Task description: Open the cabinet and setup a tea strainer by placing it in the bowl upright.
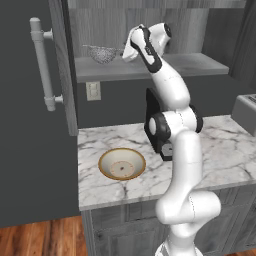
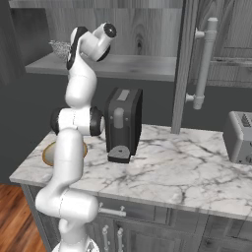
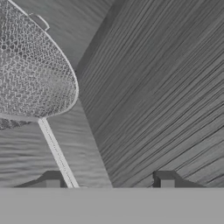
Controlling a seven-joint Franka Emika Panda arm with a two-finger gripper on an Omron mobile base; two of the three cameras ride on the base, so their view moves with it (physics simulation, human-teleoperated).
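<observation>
Hand (image 3: 109,183) part open at tea strainer (image 3: 35,74) handle on cabinet (image 1: 150,67) shelf, grip unclear

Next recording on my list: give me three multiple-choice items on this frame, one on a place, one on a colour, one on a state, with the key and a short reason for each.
1. Where is the tea strainer?
A. on the cabinet shelf
B. in the bowl
C. on the counter beside the coffee machine

2. What colour is the rim of the bowl?
A. blue
B. golden-tan
C. black

3. In what state is the cabinet door at the left?
A. shut over the shelf
B. swung open
C. taken off and lying on the counter

Key:
1 A: the mesh basket sits on the shelf in the left base view, near the gripper.
2 B: a golden-tan ring edges the cream bowl on the marble counter.
3 B: the door stands turned outward, leaving the shelf exposed.
</observation>
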